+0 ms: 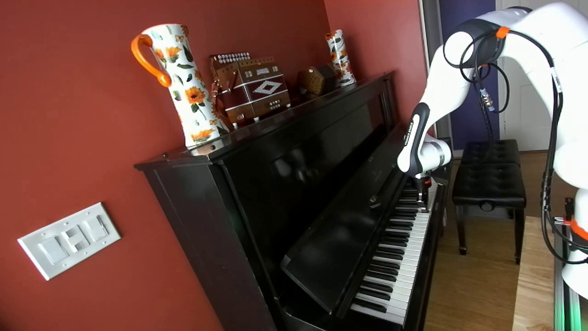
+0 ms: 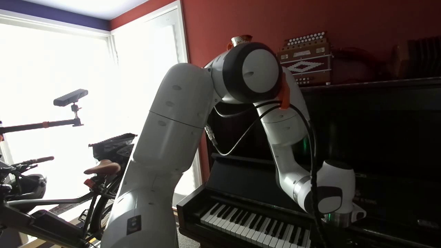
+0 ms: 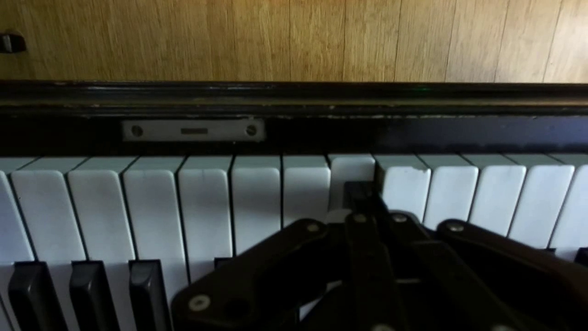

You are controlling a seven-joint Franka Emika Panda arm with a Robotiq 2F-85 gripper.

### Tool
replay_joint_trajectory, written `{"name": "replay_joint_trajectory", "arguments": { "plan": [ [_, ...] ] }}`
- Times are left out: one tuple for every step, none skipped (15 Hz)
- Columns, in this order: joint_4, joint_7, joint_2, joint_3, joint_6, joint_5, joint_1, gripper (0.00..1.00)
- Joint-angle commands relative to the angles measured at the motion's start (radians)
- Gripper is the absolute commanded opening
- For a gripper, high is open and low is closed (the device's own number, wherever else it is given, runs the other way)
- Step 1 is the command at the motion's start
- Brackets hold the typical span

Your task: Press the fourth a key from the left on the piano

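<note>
The black piano (image 1: 303, 170) stands along the red wall and shows in both exterior views (image 2: 379, 134). Its row of white and black keys (image 1: 409, 257) also shows in the wrist view (image 3: 206, 211). My gripper (image 1: 422, 204) points down onto the keys toward the far end of the row in that exterior view. In the wrist view its fingertips (image 3: 363, 193) are together with nothing between them and rest on a white key (image 3: 351, 166). That key sits lower than both its neighbours. The fingers hide its back part. In an exterior view the fingers are out of the picture below the hand (image 2: 337, 206).
The piano's front rail (image 3: 321, 133) runs close before the keys, with a metal lock plate (image 3: 193, 130). A black bench (image 1: 491, 184) and a wooden table (image 1: 533, 276) stand nearby. A floral pitcher (image 1: 183, 87) and an accordion (image 1: 257, 92) stand on top of the piano.
</note>
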Motion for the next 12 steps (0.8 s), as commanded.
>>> {"name": "replay_joint_trajectory", "arguments": {
  "plan": [
    [0.019, -0.026, 0.046, 0.021, 0.02, 0.014, -0.026, 0.0],
    [0.018, -0.027, 0.045, 0.022, 0.02, 0.015, -0.027, 0.0],
    [0.018, -0.027, 0.045, 0.023, 0.021, 0.015, -0.028, 0.0],
    [0.018, -0.027, 0.045, 0.024, 0.021, 0.015, -0.029, 0.0],
    [0.017, -0.028, 0.044, 0.025, 0.021, 0.015, -0.03, 0.0],
    [0.016, -0.028, 0.043, 0.025, 0.021, 0.016, -0.03, 0.0],
    [0.015, -0.029, 0.04, 0.026, 0.019, 0.016, -0.031, 0.0],
    [0.013, -0.03, 0.035, 0.028, 0.018, 0.017, -0.032, 0.0],
    [0.011, -0.027, 0.029, 0.026, 0.015, 0.014, -0.029, 0.0],
    [0.009, -0.027, 0.024, 0.026, 0.013, 0.013, -0.029, 0.0],
    [0.006, -0.025, 0.017, 0.025, 0.011, 0.011, -0.026, 0.0],
    [0.003, -0.022, 0.009, 0.022, 0.008, 0.008, -0.023, 0.0]
  ]
}}
